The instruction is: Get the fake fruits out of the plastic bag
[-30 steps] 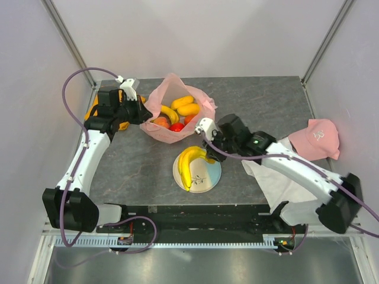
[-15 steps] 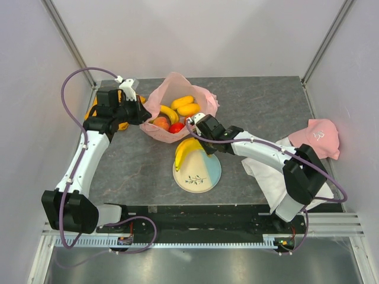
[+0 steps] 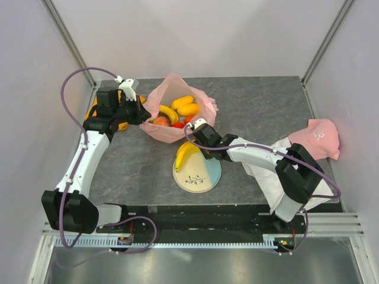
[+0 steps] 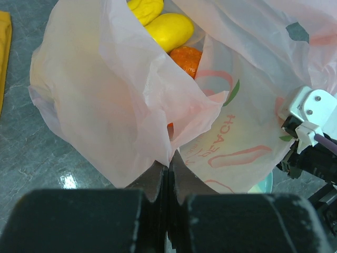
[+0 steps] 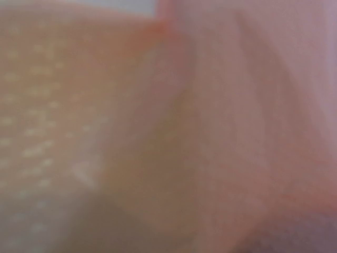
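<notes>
Pinching thin translucent pink plastic bag (image 4: 100,100) with clenched left end effector (image 4: 167,164); glossy rounded fake fruits (image 4: 169,29) sitting inside; right end effector (image 3: 202,142) grip: cannot tell.

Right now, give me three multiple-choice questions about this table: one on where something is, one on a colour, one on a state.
1. Where is the banana bunch relative to the plastic bag? A inside it; B outside, over the plate's rim; C beneath it.
2. What colour is the cap? A pink; B green; C black.
3. The left gripper is: A wide open; B shut on a fruit; C shut on the plastic bag's edge.
Answers: B, the bunch lies across the plate's edge in front of the bag; A, its fabric is plainly pink; C, the left wrist view shows closed fingers pinching the film.
</notes>
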{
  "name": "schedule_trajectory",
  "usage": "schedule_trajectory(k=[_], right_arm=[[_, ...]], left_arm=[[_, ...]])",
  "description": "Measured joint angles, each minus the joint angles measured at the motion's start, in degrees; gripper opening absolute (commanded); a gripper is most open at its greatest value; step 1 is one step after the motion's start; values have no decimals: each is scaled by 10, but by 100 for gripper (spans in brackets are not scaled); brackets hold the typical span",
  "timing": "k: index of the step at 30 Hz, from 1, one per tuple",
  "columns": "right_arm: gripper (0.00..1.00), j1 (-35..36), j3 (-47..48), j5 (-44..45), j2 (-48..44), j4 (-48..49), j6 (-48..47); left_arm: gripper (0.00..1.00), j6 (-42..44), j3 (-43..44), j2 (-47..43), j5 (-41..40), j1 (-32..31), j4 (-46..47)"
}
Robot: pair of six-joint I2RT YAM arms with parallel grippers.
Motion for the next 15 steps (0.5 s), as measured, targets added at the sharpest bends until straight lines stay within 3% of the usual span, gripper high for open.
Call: schedule_trajectory(k=[6, 7, 8, 9, 12, 15], right_arm=[[1, 18, -11, 15, 0, 14, 16], [14, 21, -11, 16, 0, 15, 20], [21, 23, -11, 15, 0, 17, 24], [36, 25, -11, 15, 1, 17, 26], [51, 33, -11, 5, 6, 19, 32], [55, 38, -18, -3, 9, 17, 36]], left_arm=[[2, 0, 0, 0, 0, 0, 0], [2, 0, 0, 0, 0, 0, 0], [2, 0, -1, 0, 0, 0, 1], [2, 0, -1, 0, 0, 0, 1], [2, 0, -6, 0, 0, 0, 2], [2, 0, -14, 0, 0, 0, 2]])
